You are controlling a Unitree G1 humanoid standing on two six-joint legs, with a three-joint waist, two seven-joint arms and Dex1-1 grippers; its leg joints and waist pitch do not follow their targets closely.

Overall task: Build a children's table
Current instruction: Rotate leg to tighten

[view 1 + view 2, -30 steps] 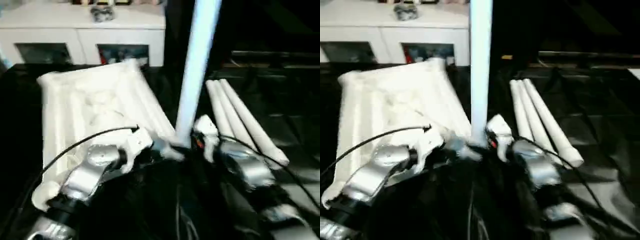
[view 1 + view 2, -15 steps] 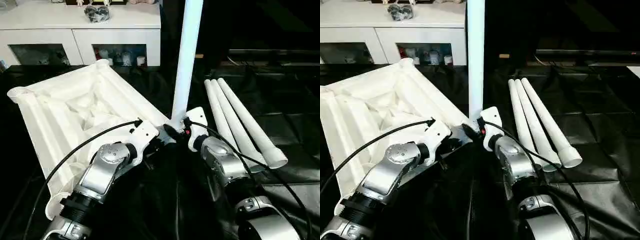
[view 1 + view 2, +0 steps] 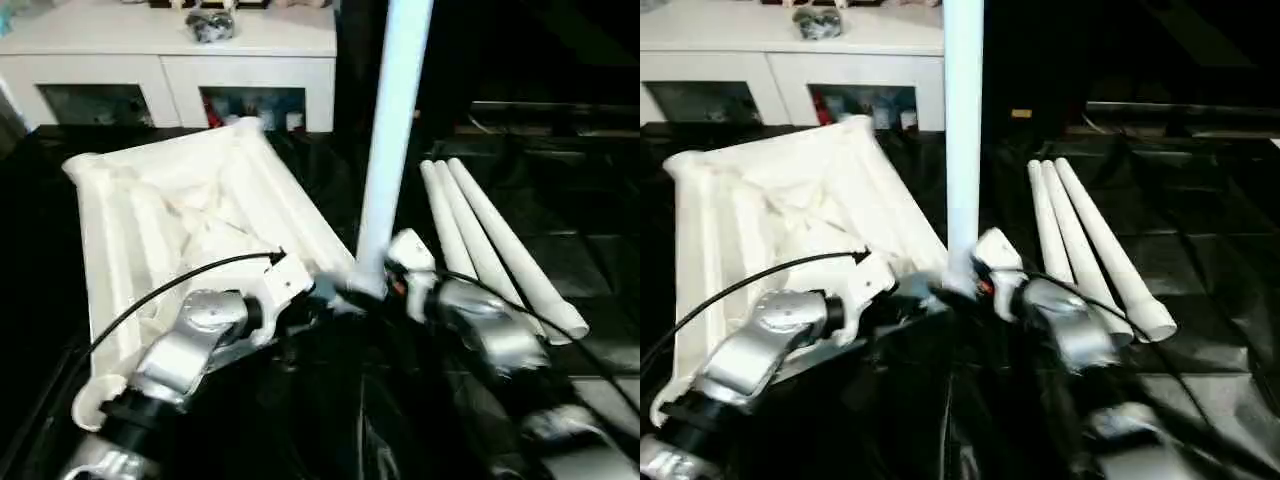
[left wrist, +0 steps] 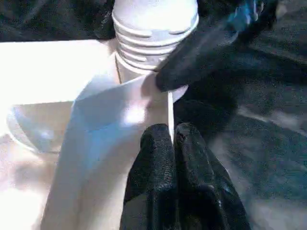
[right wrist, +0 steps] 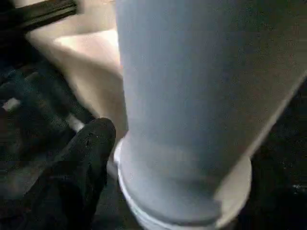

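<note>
We work over a black, glossy, creased sheet (image 3: pixel 560 250), with a white glass-doored cabinet (image 3: pixel 180 70) behind. The tabletop (image 3: pixel 190 220) lies ribbed side up, smooth white plastic. 1 tapered leg (image 3: pixel 395 130) stands upright in its near corner socket (image 4: pixel 153 28); 3 legs (image 3: pixel 490 245) lie side by side to the right. Our left gripper (image 4: pixel 175 143) is pinched closed against the tabletop edge. Our right gripper (image 3: pixel 385 275) sits by the upright leg's base; its jaws are open, but we cannot tell how far or whether they are moving.

Both silver forearms reach forward, wrists converging near centre. Left gripper (image 4: pixel 175 143): two black fingers pressed together, tips side by side, closed on the tabletop's thin edge. Right gripper (image 3: pixel 375 285): one black finger (image 5: pixel 88 143) seen, jaws open, exact spread and any motion not readable. Black cable loops over left forearm (image 3: pixel 190 345).
</note>
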